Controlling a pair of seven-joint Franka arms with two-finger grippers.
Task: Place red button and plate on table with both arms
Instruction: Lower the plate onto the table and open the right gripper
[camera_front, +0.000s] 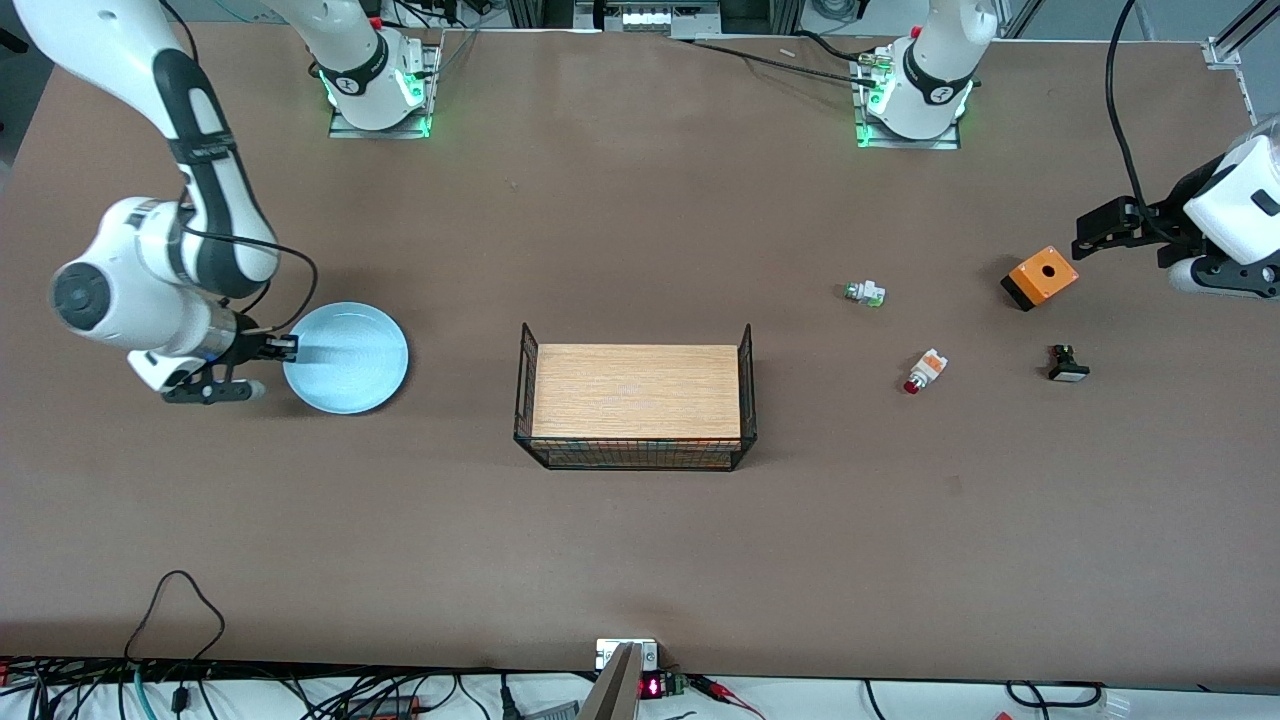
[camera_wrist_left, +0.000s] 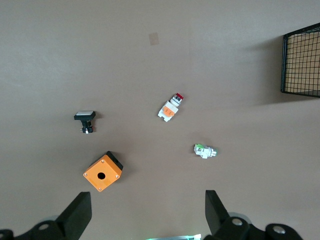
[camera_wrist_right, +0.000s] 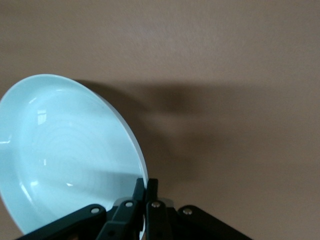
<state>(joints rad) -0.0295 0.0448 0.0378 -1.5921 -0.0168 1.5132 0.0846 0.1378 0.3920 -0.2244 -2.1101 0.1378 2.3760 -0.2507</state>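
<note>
The pale blue plate (camera_front: 350, 365) is at the right arm's end of the table. My right gripper (camera_front: 285, 347) is shut on its rim; the right wrist view shows the fingers (camera_wrist_right: 146, 186) pinching the edge of the plate (camera_wrist_right: 65, 150), which tilts just above the brown table (camera_front: 640, 550). The red button (camera_front: 925, 370) lies on its side on the table toward the left arm's end; it also shows in the left wrist view (camera_wrist_left: 170, 106). My left gripper (camera_front: 1085, 238) is open and empty, up over the table beside the orange box, its midpoint (camera_wrist_left: 147, 200) clear of everything.
A wooden board with black wire sides (camera_front: 636, 405) stands mid-table. Around the red button lie an orange box (camera_front: 1040, 277), a green-tipped white switch (camera_front: 865, 293) and a black-and-white switch (camera_front: 1067, 364). Cables run along the table's edge nearest the front camera.
</note>
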